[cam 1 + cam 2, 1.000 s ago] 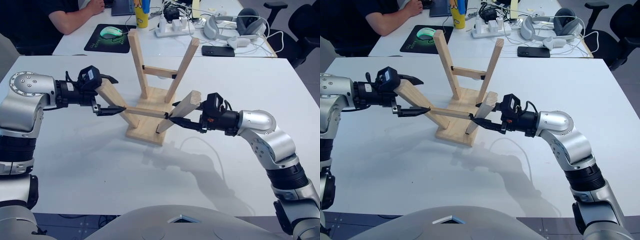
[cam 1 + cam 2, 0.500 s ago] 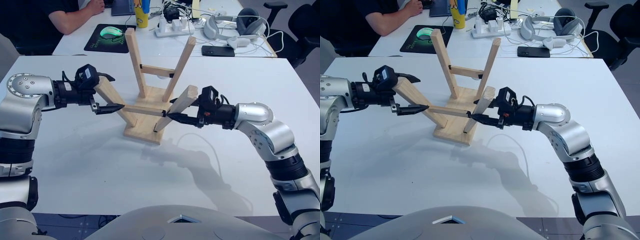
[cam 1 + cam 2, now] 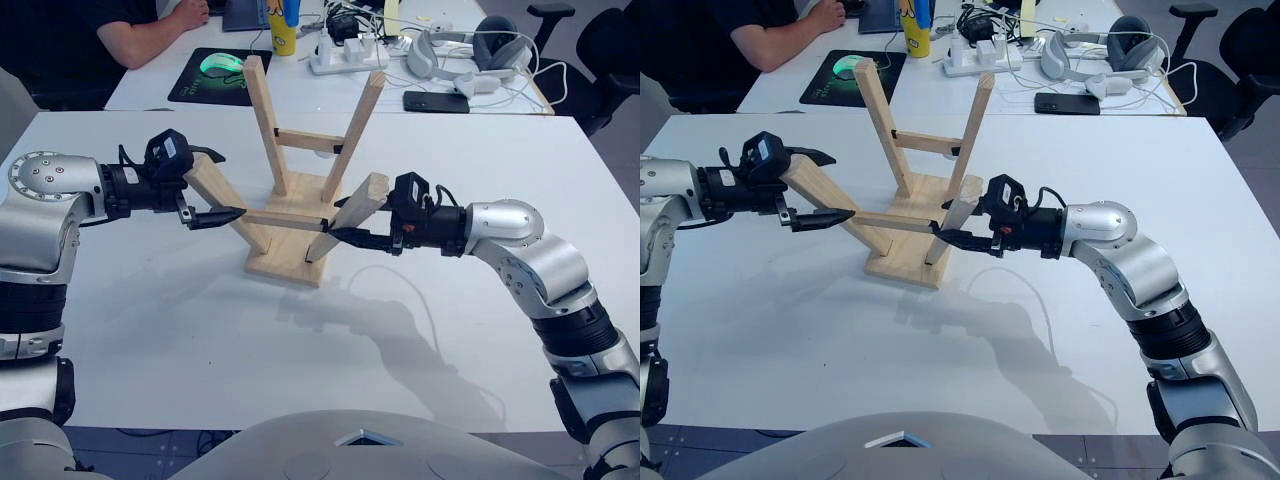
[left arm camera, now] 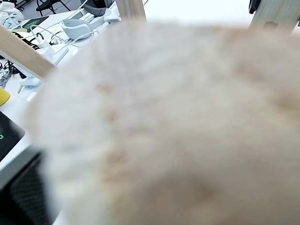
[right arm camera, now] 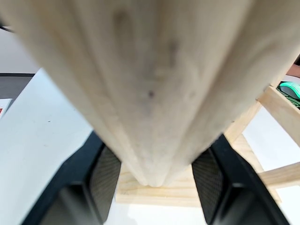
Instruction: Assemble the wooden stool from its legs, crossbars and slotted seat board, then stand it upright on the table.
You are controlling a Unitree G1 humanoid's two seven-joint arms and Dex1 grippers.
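Note:
The wooden stool stands upside down near the middle of the white table (image 3: 150, 330), its seat board (image 3: 287, 264) lowest and its legs pointing up. My left gripper (image 3: 231, 186) is shut on the front left leg (image 3: 222, 196), which blurs across the left wrist view (image 4: 178, 131). My right gripper (image 3: 349, 217) is shut on the front right leg (image 3: 356, 206). In the right wrist view its dark pads (image 5: 105, 180) press both sides of that leg (image 5: 150, 84). A thin crossbar (image 3: 284, 217) joins the two held legs. The rear legs (image 3: 263, 122) carry another crossbar (image 3: 309, 141).
Behind the table stands a second desk with a black mouse pad (image 3: 205, 80), a green mouse (image 3: 220, 64), a yellow can (image 3: 283, 30), a power strip (image 3: 345, 55), headphones (image 3: 450, 50) and a phone (image 3: 435, 101). A black chair (image 3: 600, 70) is at far right.
Both grippers have moved a little to the left with the stool between them, the right one more than the left. The whole stool has shifted left and leans slightly more.

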